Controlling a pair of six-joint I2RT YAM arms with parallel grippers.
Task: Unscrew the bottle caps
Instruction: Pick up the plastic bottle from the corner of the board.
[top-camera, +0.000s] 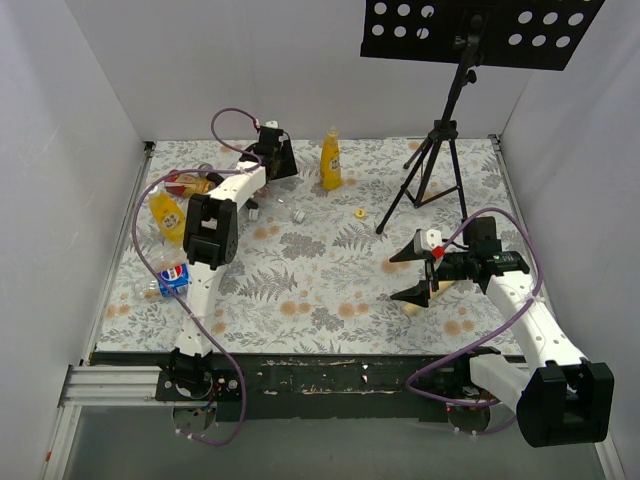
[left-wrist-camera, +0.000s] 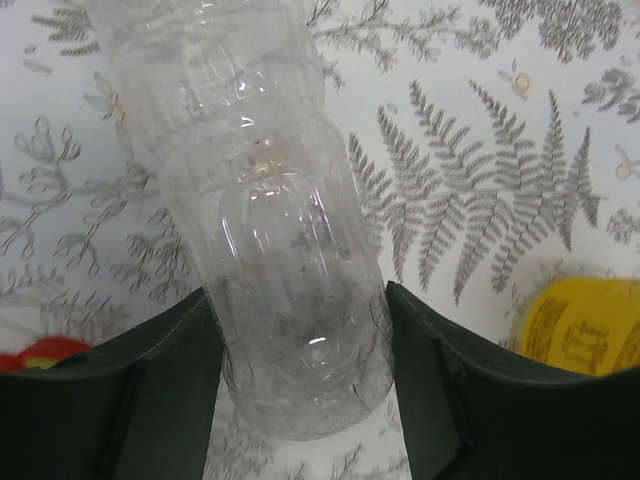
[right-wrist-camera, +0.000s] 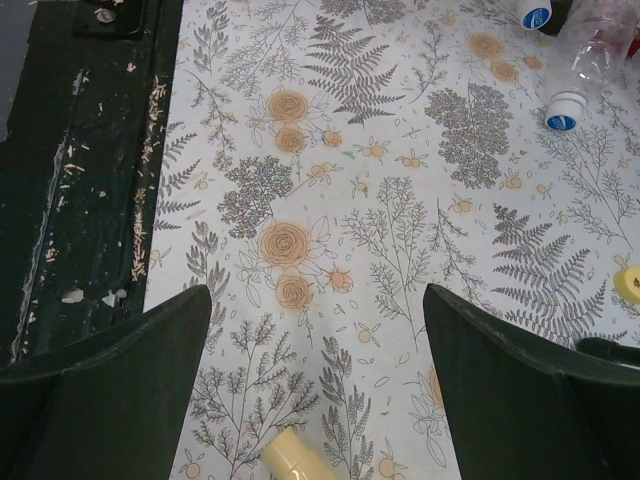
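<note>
In the left wrist view a clear bottle (left-wrist-camera: 270, 230) lies on the flowered cloth, its base end between my left gripper's (left-wrist-camera: 297, 290) black fingers, which press on both its sides; its cap is out of view. My left gripper (top-camera: 273, 158) is at the back of the table, left of centre. A yellow bottle (top-camera: 330, 160) stands upright beside it. An orange bottle (top-camera: 165, 215), a red-labelled bottle (top-camera: 190, 183) and a blue-labelled bottle (top-camera: 173, 278) lie at the left edge. White-capped clear bottles (right-wrist-camera: 565, 110) and a yellow cap (top-camera: 359, 213) lie mid-table. My right gripper (right-wrist-camera: 317, 290) stands open and empty.
A black tripod (top-camera: 430, 170) with a perforated music desk (top-camera: 480, 30) stands at the back right. A tan stick (right-wrist-camera: 295, 460) lies under my right gripper (top-camera: 405, 273). The table's dark front rail (right-wrist-camera: 80, 150) runs along the near edge. White walls (top-camera: 60, 150) close in three sides.
</note>
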